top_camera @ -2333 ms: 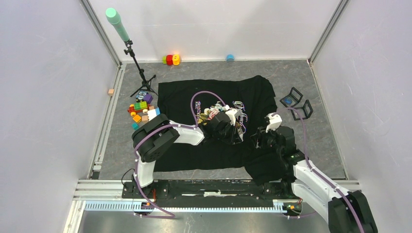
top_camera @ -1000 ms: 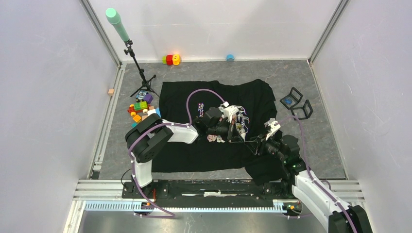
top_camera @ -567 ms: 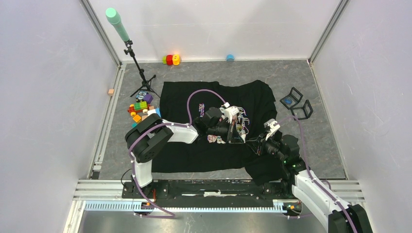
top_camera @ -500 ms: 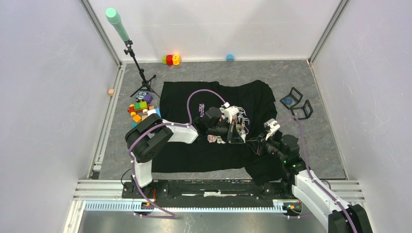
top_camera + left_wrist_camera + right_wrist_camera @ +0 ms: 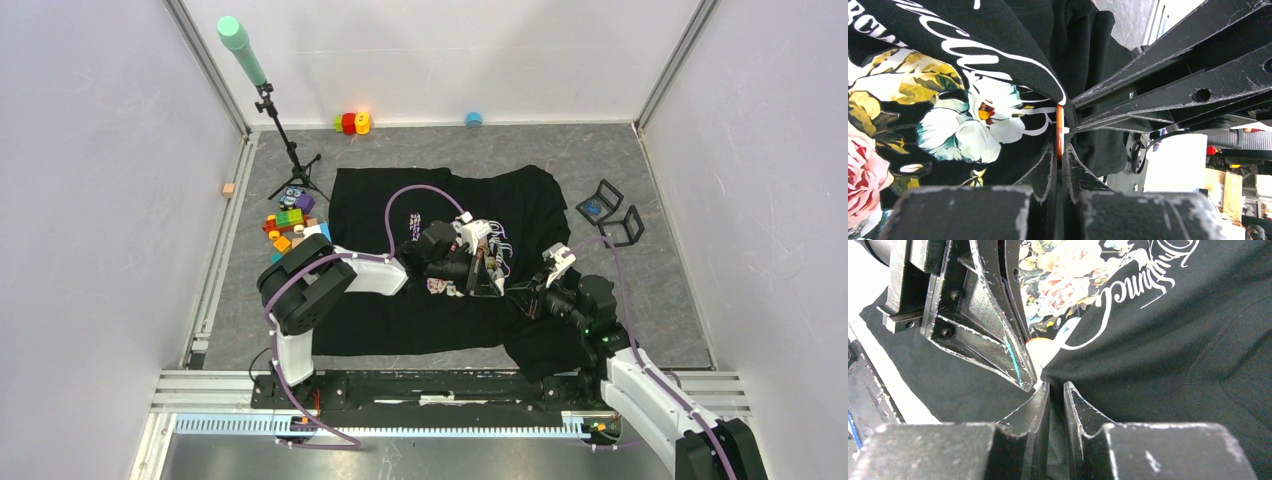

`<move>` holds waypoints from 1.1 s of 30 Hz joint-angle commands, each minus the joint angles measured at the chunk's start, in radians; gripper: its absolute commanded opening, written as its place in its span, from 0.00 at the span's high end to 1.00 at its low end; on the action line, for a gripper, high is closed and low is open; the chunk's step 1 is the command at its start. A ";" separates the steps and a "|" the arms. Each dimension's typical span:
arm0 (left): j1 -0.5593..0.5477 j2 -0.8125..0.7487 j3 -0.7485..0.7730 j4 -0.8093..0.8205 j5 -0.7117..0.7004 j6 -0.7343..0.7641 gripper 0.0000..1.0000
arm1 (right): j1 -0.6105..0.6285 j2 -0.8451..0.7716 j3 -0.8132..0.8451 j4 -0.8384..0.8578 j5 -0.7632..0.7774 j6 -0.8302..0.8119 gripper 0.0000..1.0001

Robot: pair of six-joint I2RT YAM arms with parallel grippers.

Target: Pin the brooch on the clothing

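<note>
The black T-shirt [image 5: 380, 200] with a rose print lies spread on the grey table. My left gripper [image 5: 482, 272] is over the print, shut on a thin orange brooch [image 5: 1059, 125] seen edge-on between the jaws. My right gripper [image 5: 520, 295] is just to its right, closing on a raised fold of the shirt [image 5: 1148, 340]. In the right wrist view the brooch [image 5: 1039, 349] shows as an orange-and-white disc against the fold's edge, next to the left fingers [image 5: 993, 340]. In the left wrist view the fold with white lettering [image 5: 1013, 30] meets the brooch tip.
Toy bricks [image 5: 290, 225] lie left of the shirt beside a tripod [image 5: 283, 140] holding a green tube. A red-and-yellow toy [image 5: 352, 122] and a blue cap [image 5: 473, 118] sit at the back wall. Black frames [image 5: 610, 210] lie at the right.
The left gripper moved up over the print. The right gripper moved left toward it, lifting the shirt fold up to the brooch. Little has moved in the last second.
</note>
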 commanded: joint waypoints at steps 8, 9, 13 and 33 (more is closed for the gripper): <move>-0.008 -0.032 0.048 -0.041 0.075 0.033 0.98 | -0.002 0.041 0.061 0.069 -0.072 -0.016 0.84; -0.009 -0.031 0.050 -0.042 0.074 0.034 0.98 | -0.002 0.042 0.062 0.070 -0.075 -0.016 0.84; -0.010 -0.029 0.061 -0.045 0.075 0.033 0.98 | -0.001 0.054 0.063 0.070 -0.070 -0.021 0.87; -0.010 -0.079 0.034 0.075 -0.019 -0.036 0.98 | 0.025 0.153 0.081 -0.058 0.024 -0.042 1.00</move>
